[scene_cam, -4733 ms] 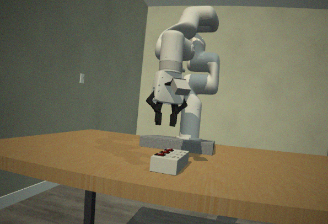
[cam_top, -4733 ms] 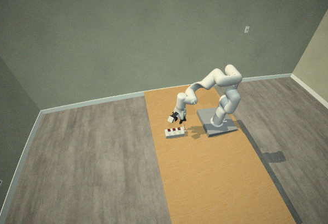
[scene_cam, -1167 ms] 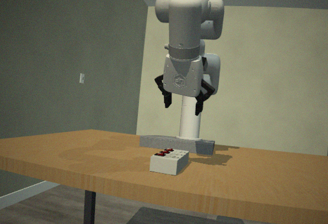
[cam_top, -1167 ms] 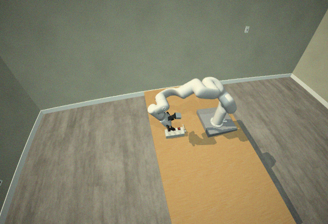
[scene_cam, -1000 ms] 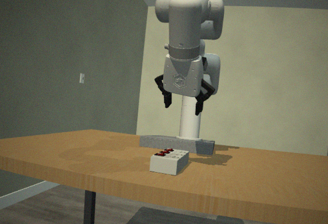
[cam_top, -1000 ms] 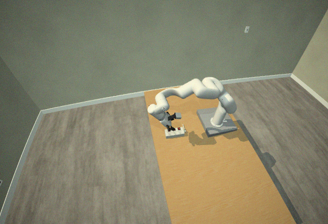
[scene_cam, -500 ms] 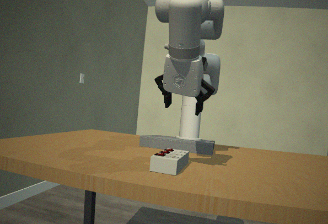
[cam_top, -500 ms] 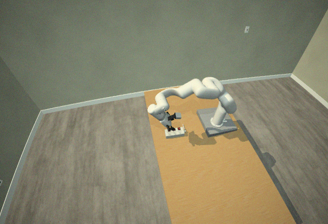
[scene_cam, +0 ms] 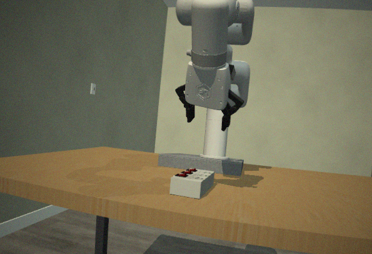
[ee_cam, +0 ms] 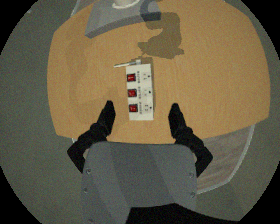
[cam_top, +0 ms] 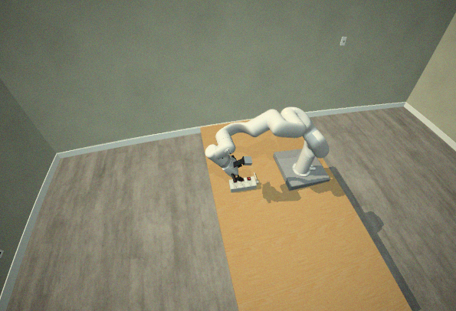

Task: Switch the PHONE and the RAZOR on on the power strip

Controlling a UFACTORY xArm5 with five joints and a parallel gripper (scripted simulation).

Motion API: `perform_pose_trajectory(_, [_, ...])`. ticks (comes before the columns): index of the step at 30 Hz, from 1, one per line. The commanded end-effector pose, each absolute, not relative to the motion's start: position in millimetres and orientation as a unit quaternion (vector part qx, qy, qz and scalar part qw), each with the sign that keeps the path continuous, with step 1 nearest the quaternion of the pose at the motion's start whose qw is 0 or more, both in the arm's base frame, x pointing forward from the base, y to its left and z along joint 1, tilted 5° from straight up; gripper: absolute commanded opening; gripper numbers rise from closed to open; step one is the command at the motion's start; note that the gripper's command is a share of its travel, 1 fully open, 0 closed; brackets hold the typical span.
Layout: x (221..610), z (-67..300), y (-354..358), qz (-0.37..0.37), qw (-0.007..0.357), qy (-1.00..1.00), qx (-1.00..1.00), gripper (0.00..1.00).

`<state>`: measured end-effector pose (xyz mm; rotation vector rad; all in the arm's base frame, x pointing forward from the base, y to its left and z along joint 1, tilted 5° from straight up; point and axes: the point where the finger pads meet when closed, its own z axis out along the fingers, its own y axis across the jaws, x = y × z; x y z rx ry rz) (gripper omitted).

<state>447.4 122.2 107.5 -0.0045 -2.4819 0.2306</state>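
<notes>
Gripper [scene_cam: 207,119] is held well above pwr strip [scene_cam: 192,184], jaws fully apart, nothing between them. Strip is laid flat on table [scene_cam: 77,175], right way up, near arm base [scene_cam: 233,167]. Three red switches [ee_cam: 132,92] are seen in wrist view; labels unreadable.

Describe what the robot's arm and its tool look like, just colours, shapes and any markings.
The arm is smooth glossy white, made of rounded tubular segments, with a grey band near the wrist. It stands on a flat grey base plate. The tool has a boxy light-grey housing embossed with a hexagonal logo, and two black angular linkage fingers. No cables show.
</notes>
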Motion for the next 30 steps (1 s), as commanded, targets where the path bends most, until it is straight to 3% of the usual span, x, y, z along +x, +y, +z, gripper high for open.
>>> perform_pose_trajectory(1, [448.5, 109.0, 122.4, 0.087, 0.317, -0.944, -0.002, 1.0])
perform_pose_trajectory(30, [448.7, 108.9, 121.2, 0.084, 0.311, -0.947, 0.0, 1.0])
